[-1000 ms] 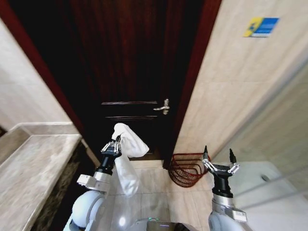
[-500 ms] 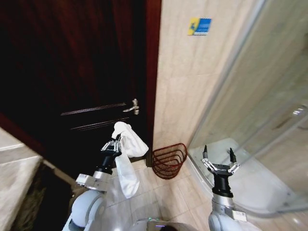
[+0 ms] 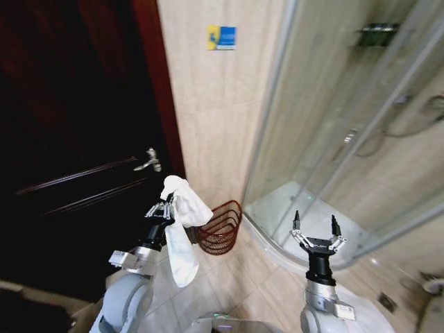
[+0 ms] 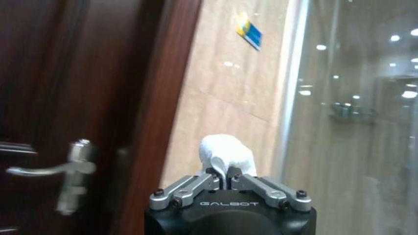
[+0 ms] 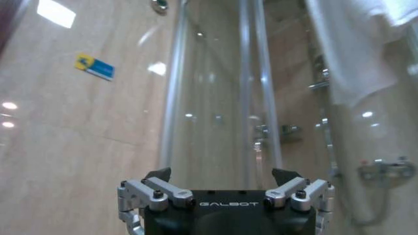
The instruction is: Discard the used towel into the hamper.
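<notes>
The robot stands in a tiled bathroom, facing the corner where a dark wooden door (image 3: 76, 139) with a silver lever handle (image 3: 148, 160) meets a beige tiled wall (image 3: 208, 125). Its left gripper (image 3: 168, 206) is raised in front of the door, fingers pressed together and pinching a white cloth towel (image 3: 182, 229); one end of the towel bunches up above the fingers while the rest hangs down in a long fold alongside the forearm. From the left wrist view, the gripper (image 4: 225, 177) shows the same pinch, with a rounded lump of the towel (image 4: 226, 154) sticking out past the closed fingers. Just beyond the hanging towel, on the floor against the foot of the tiled wall, sits the small round reddish-brown wire-ribbed hamper (image 3: 218, 227), its open mouth tipped towards the robot; the towel overlaps its near rim from where I look, but I cannot tell that they touch. The right gripper (image 3: 317, 234) is held up at the right side, in front of the curved glass shower enclosure (image 3: 333, 139), its fingers spread wide and holding nothing. The right wrist view shows that gripper (image 5: 222, 178) with its fingers apart, pointing at the glass panels. A small blue and yellow sticker (image 3: 221, 37) is stuck high on the tiled wall
</notes>
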